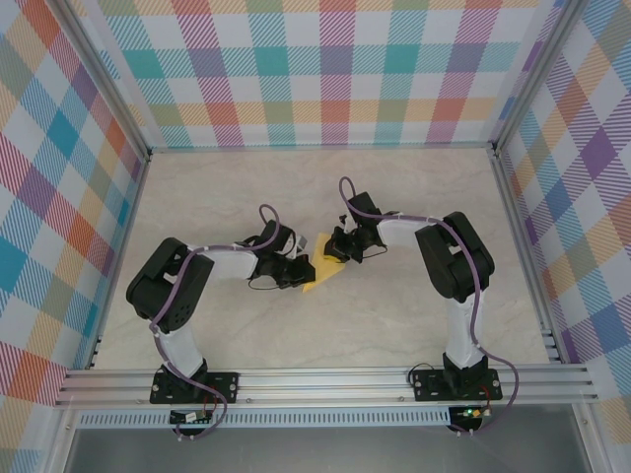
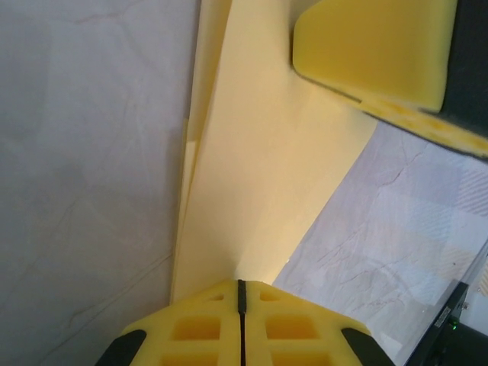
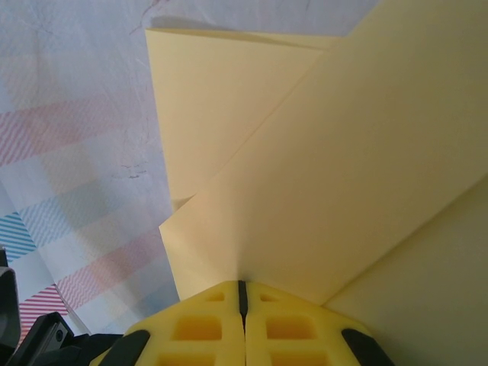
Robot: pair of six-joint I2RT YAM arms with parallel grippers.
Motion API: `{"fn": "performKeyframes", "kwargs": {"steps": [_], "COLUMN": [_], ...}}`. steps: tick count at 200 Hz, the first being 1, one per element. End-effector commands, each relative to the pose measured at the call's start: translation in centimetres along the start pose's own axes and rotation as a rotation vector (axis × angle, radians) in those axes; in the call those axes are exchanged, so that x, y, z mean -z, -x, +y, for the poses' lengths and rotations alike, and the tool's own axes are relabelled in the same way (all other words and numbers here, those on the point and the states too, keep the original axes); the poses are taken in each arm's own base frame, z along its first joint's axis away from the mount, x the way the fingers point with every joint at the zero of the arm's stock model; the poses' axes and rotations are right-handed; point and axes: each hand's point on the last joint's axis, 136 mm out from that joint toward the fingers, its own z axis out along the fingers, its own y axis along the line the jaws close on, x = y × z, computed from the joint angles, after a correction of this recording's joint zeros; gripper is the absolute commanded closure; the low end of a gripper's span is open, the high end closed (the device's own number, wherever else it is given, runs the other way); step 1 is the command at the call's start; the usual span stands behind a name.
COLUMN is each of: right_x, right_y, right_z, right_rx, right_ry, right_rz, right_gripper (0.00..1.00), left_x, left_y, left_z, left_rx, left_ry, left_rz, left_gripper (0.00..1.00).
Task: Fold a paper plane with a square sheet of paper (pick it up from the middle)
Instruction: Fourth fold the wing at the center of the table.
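Thin yellow creased paper sheet, table centre, clamped by 2 claws.
Left gripper at 9 o'clock, right gripper at 2 o'clock: opposed pulls could tear or skew it.

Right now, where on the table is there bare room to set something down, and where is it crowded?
Bare: the table strip below the back wall, and the near stretch between left arm and right arm. Crowded: the middle, where left gripper and right gripper both clamp the yellow paper.
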Motion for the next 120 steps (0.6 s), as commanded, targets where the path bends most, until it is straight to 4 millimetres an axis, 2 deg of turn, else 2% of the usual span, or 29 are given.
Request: {"fn": "performKeyframes", "kwargs": {"steps": [1, 79, 99, 120], "right_x": [-2.5, -2.5, -2.4, -2.4], "right_y": [-1.4, -1.5, -1.5, -1.5], "right_z": [-7.7, -7.8, -7.7, -7.6], "right_rx": [-0.092, -0.094, -0.092, -0.089], "right_ry": [-0.242, -0.243, -0.240, -0.237], "right_rz": [0.024, 0.023, 0.023, 0.022], "right_gripper": [0.96, 0.97, 0.97, 0.97], "left_x": [0.9, 1.7, 2.7, 4.4], "left_y": [-3.1, -5.2, -3.9, -0.9], "left_z": [1.8, 2.7, 1.3, -1.4], "left_rx": [0.036, 0.046, 0.015, -0.027], "left_ry": [0.049, 0.076, 0.056, -0.002], "left_rz": [0.096, 0.133, 0.078, -0.056], "left_gripper": [0.93, 0.95, 0.96, 0.96]}}
